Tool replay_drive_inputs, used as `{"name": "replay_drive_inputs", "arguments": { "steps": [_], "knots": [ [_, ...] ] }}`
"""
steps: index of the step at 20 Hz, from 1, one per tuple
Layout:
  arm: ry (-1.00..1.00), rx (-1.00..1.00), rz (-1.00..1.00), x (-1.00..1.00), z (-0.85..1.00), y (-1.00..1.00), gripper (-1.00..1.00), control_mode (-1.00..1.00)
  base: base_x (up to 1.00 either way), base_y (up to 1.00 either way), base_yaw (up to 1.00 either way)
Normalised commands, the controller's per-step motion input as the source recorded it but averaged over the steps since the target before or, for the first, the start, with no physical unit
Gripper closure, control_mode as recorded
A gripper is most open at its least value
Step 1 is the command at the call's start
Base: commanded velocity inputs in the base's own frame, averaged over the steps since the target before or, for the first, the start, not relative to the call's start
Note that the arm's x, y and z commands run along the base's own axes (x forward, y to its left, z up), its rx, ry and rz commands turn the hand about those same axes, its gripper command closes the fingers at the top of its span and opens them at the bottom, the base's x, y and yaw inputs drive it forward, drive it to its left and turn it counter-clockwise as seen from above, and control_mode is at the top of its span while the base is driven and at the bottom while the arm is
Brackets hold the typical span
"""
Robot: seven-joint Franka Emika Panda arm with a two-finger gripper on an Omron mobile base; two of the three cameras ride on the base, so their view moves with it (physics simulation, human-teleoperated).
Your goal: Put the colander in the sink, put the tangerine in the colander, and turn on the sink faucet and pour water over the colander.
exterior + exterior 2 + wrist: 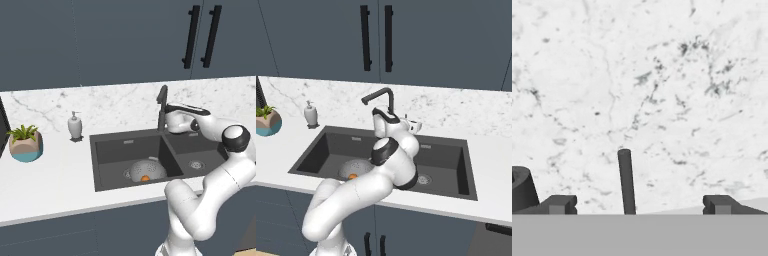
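The gripper [637,204] is spread wide, with the thin faucet lever [626,181] standing upright between its fingertips at lower centre of the hand view. The colander [144,170], containing the tangerine [145,178], sits in the left basin of the sink [112,155], below and left of the sink faucet [162,107].

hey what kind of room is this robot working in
A rendered kitchen, it seems: a double-basin sink with a tall faucet set in a marble counter, dark cabinets above, and a colander in the left basin.
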Motion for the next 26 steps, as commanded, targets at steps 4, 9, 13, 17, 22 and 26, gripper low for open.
{"name": "replay_drive_inputs", "arguments": {
  "steps": [4,9,13,17,22,26],
  "knots": [
    [0.0,0.0,0.0,0.05,0.0,0.0,-1.0,-1.0,0.0,0.0,0.0],
    [0.0,0.0,0.01,0.12,0.0,0.0,-1.0,-1.0,0.0,0.0,0.0],
    [0.0,0.0,0.04,0.13,0.0,0.0,-1.0,-1.0,0.0,0.0,0.0],
    [0.0,0.0,0.07,0.02,0.0,0.0,-1.0,-1.0,0.0,0.0,0.0],
    [0.0,0.0,0.08,0.03,0.0,0.0,-1.0,-1.0,0.0,0.0,0.0],
    [0.0,0.0,0.07,0.09,0.0,0.0,-1.0,-1.0,0.0,0.0,0.0]
  ]
}}
